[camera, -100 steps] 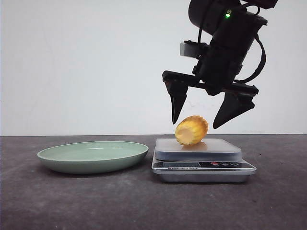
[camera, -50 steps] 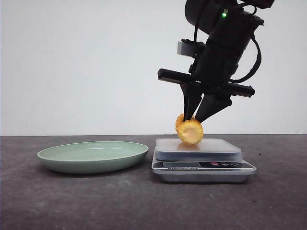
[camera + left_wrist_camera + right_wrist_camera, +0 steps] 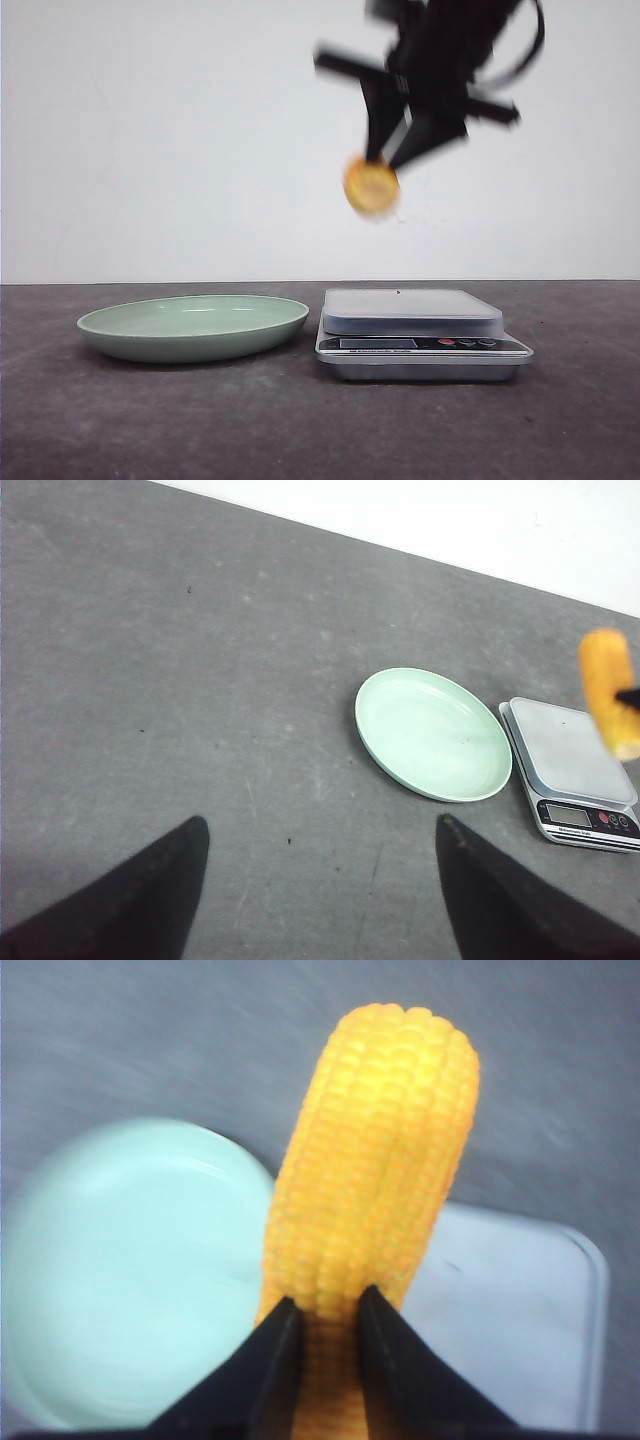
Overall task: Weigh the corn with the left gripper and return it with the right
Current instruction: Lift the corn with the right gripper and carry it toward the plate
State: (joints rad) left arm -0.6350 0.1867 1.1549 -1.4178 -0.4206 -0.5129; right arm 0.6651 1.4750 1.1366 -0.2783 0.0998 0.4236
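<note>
The yellow-orange corn point(image 3: 370, 187) hangs in the air above the left part of the silver scale point(image 3: 424, 333), held by my right gripper point(image 3: 385, 160), which is shut on it and blurred by motion. Close up, the corn point(image 3: 375, 1190) shows ribbed kernel rows pinched between the black fingers point(image 3: 275, 1360). In the left wrist view the corn point(image 3: 610, 692) floats over the scale point(image 3: 575, 775). My left gripper point(image 3: 320, 825) is open and empty, high over bare table left of the plate.
A pale green plate point(image 3: 193, 325) sits on the dark table left of the scale. It also lies under the corn in the right wrist view, as the green plate point(image 3: 120, 1270). White wall behind.
My right gripper closed on the corn on the scale, then lifted it up and slightly left. The scale platform is now bare.
</note>
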